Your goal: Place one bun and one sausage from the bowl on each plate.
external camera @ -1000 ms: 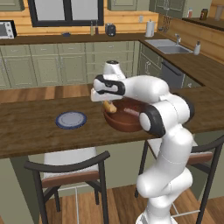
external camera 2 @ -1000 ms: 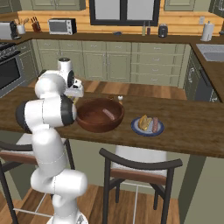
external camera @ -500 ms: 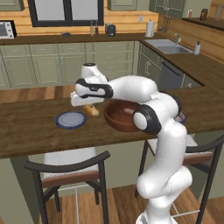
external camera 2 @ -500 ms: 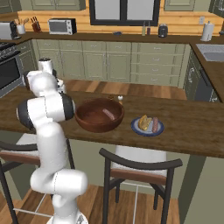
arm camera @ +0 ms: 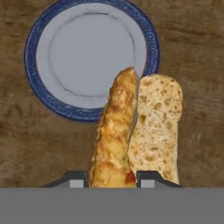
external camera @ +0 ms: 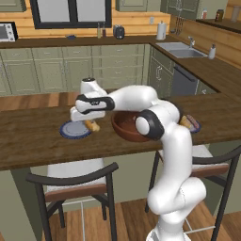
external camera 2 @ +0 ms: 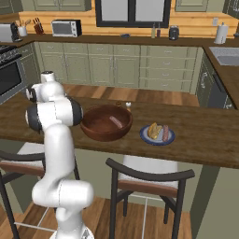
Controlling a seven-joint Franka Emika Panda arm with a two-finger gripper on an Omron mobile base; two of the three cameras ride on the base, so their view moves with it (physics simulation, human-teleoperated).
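Between finger tips: gripper (arm camera: 112,177) clamped on bun (arm camera: 131,131), long axis pointing away from hand toward plate (arm camera: 43,94); bun overlaps plate's near rim only, plate centre farther ahead; beyond, bowl (external camera: 123,130) mid-counter, second plate (external camera 2: 145,137) already loaded at far side

Two dark stools (external camera: 75,181) are tucking under the wooden counter (external camera: 28,146); a microwave (external camera 2: 64,28) is sitting on the back counter.
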